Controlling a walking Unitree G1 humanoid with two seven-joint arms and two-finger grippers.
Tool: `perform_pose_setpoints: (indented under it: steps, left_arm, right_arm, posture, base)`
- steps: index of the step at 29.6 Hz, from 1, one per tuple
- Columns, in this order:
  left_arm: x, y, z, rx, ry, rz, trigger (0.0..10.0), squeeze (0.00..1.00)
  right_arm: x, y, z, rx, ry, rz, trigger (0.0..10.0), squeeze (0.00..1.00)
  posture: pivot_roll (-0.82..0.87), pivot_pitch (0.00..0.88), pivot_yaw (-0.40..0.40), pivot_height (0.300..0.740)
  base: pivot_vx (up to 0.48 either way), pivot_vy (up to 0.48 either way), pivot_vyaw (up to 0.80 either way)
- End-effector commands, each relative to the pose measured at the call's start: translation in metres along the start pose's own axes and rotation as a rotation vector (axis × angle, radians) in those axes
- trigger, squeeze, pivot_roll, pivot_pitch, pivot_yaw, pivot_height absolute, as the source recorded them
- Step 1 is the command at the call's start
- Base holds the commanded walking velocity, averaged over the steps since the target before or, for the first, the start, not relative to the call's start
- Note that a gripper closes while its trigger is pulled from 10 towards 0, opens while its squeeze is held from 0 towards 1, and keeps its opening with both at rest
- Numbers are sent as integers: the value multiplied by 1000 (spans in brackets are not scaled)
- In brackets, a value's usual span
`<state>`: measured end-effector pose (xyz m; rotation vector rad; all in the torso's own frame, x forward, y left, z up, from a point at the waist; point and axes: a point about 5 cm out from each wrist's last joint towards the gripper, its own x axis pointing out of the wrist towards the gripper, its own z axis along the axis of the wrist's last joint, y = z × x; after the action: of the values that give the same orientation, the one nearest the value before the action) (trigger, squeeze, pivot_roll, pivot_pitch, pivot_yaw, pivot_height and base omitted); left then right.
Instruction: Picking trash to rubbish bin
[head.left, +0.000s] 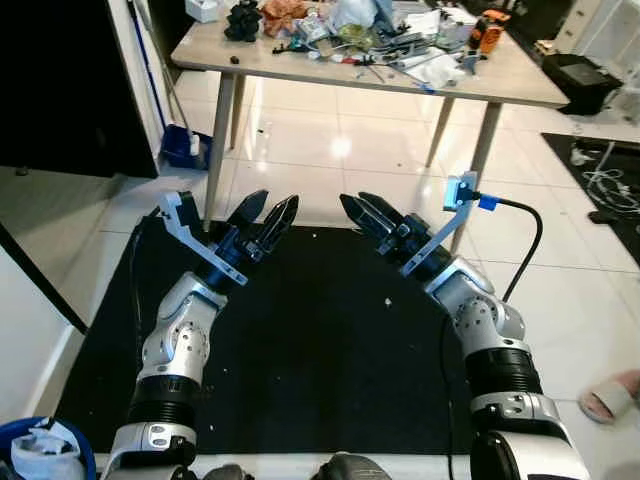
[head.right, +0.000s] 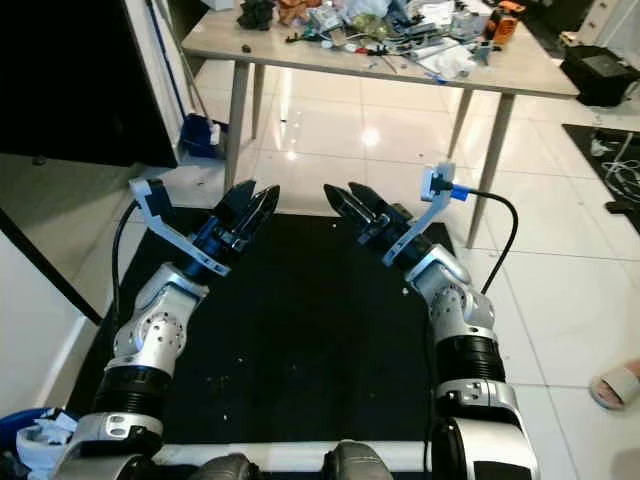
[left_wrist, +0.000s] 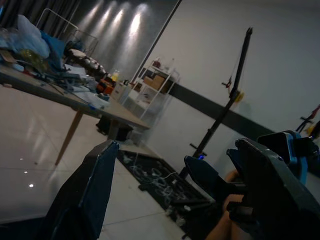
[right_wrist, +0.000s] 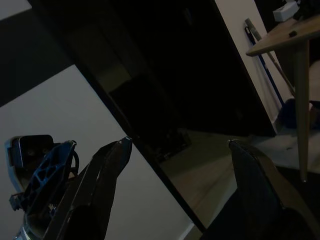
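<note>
Both arms are raised side by side over a black floor mat (head.left: 310, 350). My left gripper (head.left: 279, 198) stands open with nothing between its fingers, and the left wrist view shows its two fingers (left_wrist: 85, 195) wide apart. My right gripper (head.left: 352, 197) is also open and empty, its tips close to the left gripper's tips. A blue rubbish bin (head.left: 85, 455) holding white crumpled material (head.left: 40, 448) sits by my lower left. Small pale specks (head.left: 388, 300) lie on the mat.
A wooden table (head.left: 520, 78) piled with clutter (head.left: 370, 35) stands ahead on glossy white tiles. A blue object (head.left: 185, 145) sits by its left leg. Cables (head.left: 610, 180) lie on a dark mat at right. A person's slippered foot (head.left: 612, 395) is at lower right.
</note>
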<state>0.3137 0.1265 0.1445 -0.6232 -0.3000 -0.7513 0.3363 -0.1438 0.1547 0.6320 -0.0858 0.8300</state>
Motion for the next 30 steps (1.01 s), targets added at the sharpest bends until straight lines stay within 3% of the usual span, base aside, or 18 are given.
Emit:
perform_pose_setpoints:
  steps: [1,7,15,30]
  left_arm:
    - [2,-3,-2,4,10,-17,10000,0]
    - [2,-3,-2,4,10,-19,10000,0]
    - [2,-3,-2,5,10,-20,10000,0]
    - [2,-4,-1,6,10,-23,10000,0]
  right_arm:
    - [-4,-4,2,0,-5,-24,10000,0]
    - [-4,-4,1,0,11,-28,10000,0]
    - [-4,-5,1,10,5,-26,10000,0]
    - [-3,-4,2,11,2,-24,10000,0]
  posture:
    - [-54,0,-66,740]
    - [-55,0,-65,740]
    - [-55,0,-65,740]
    - [-56,0,-64,740]
  base:
    - [337,0,0]
    - [336,0,0]
    - [335,0,-767]
    - [337,0,0]
